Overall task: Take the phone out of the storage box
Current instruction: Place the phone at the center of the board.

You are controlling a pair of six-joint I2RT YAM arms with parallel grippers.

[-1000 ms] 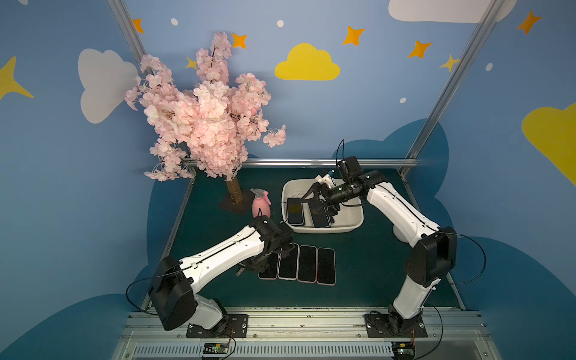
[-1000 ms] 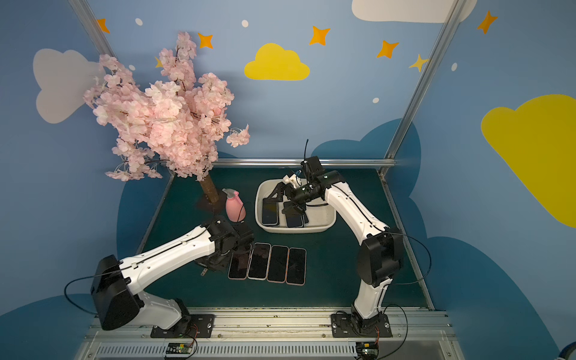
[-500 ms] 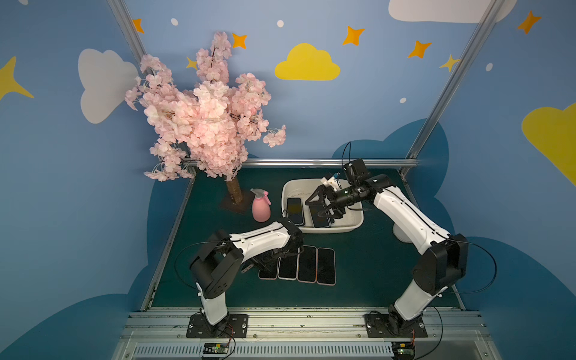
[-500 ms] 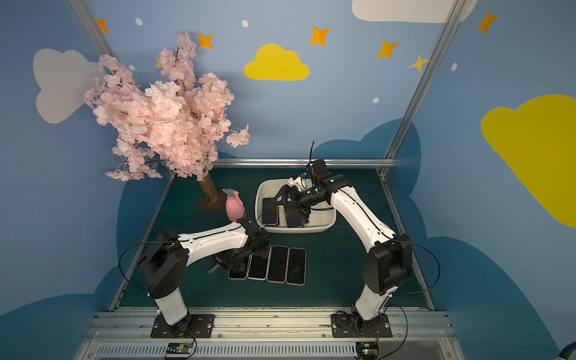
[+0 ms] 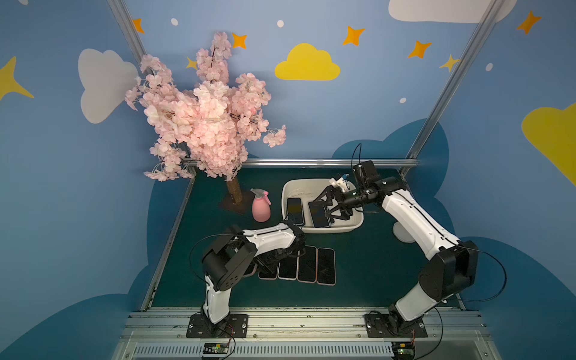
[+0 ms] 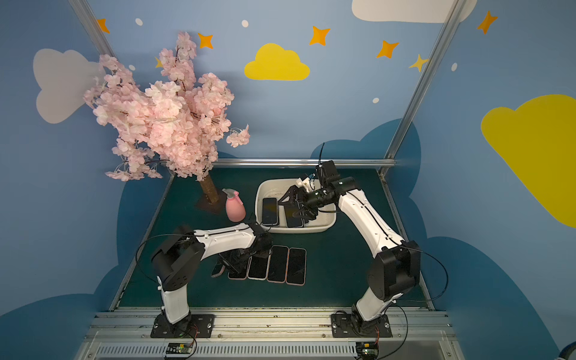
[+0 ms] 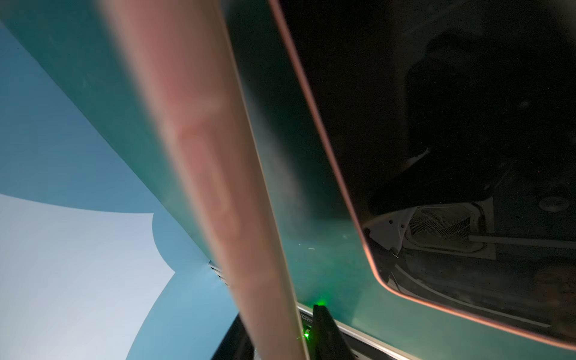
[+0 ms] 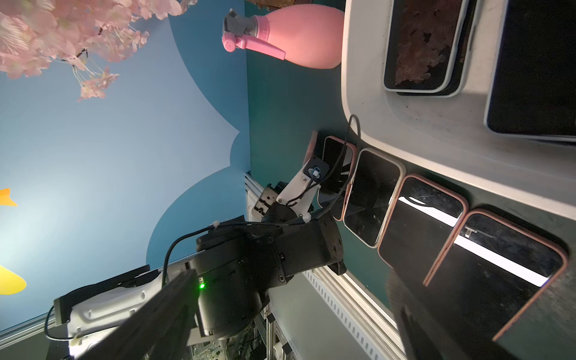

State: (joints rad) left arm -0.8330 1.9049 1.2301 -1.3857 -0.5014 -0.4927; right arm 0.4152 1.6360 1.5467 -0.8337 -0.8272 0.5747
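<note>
The cream storage box point(image 5: 321, 231) point(image 6: 296, 230) stands at the back of the green mat, with dark phones lying flat in it: one at its left point(image 5: 294, 206) point(image 6: 269, 210) and others beside it point(image 5: 318, 216). My right gripper point(image 5: 321, 208) point(image 6: 286, 208) hangs over those phones, open and holding nothing. My left gripper point(image 5: 265, 261) point(image 7: 277, 314) is low on the mat at the left end of a row of several phones point(image 5: 307, 265) point(image 6: 277, 263). A pink-cased phone point(image 7: 218, 187) point(image 6: 218, 268) stands on edge between its parted fingers, with a gap at one finger.
A pink spray bottle point(image 5: 261, 208) point(image 8: 299, 40) stands just left of the box. The blossom tree's trunk point(image 5: 233, 193) rises at the back left. A white round object point(image 5: 402, 232) lies right of the box, under my right arm. A metal rail borders the mat's front.
My left arm has folded in toward its base, and its jaws have loosened on the pink phone at the row's left end. My right gripper has shifted a little over the box, still open.
</note>
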